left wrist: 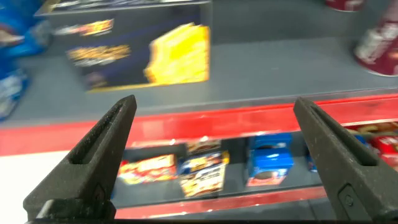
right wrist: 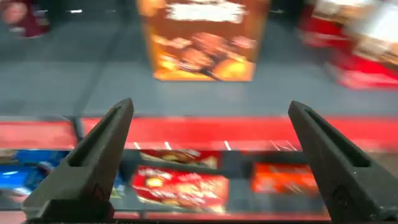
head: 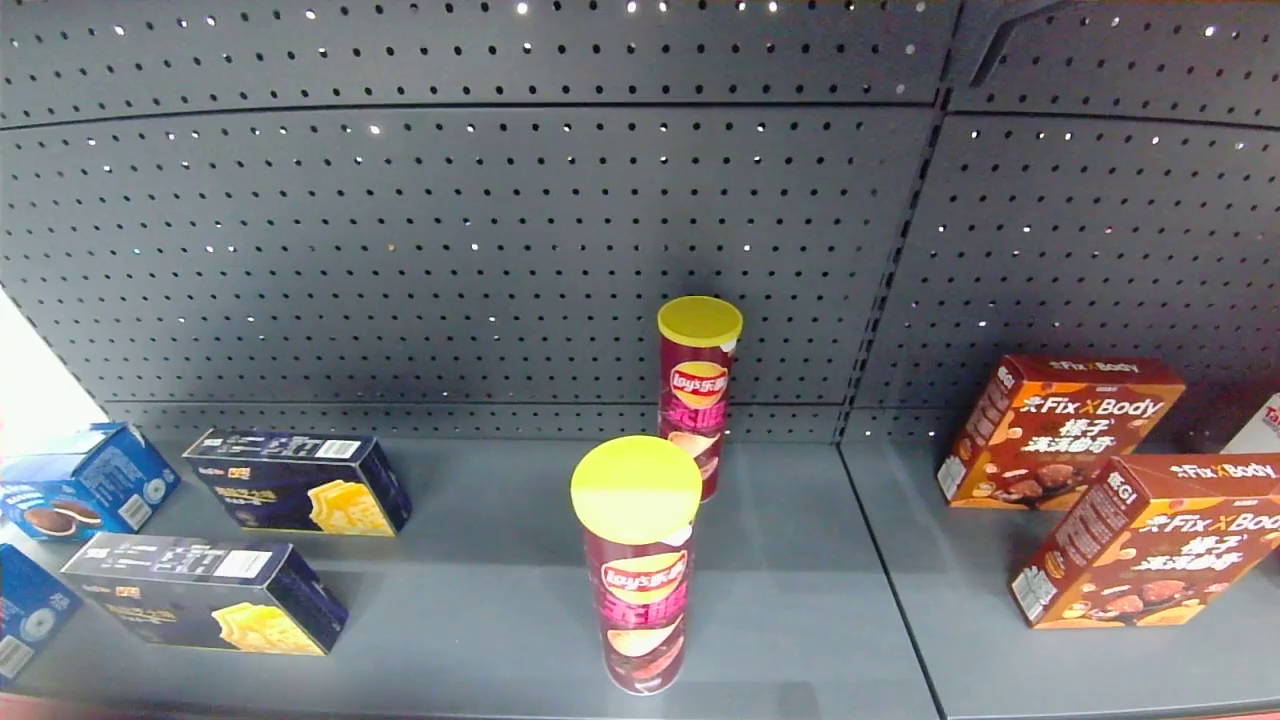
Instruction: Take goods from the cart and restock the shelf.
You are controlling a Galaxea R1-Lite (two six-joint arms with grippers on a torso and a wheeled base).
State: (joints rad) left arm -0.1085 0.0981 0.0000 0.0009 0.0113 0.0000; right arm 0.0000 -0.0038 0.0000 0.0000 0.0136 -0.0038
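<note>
1. Left gripper (left wrist: 214, 104): fingers spread wide with nothing between them, in front of the shelf's red front edge (left wrist: 249, 118). Right gripper (right wrist: 210, 107): likewise spread and empty.
2. Shelf (head: 480, 600): flat grey metal. Front can (head: 636, 565): maroon cylinder with a yellow lid, upright near the front edge.
3. Dark blue carton (head: 205, 592): lies flat towards the left end. Brown carton (head: 1140, 540): rectangular, stands on the right bay.
4. Rear can (head: 698, 395): upright by the perforated back panel (head: 450, 250).
</note>
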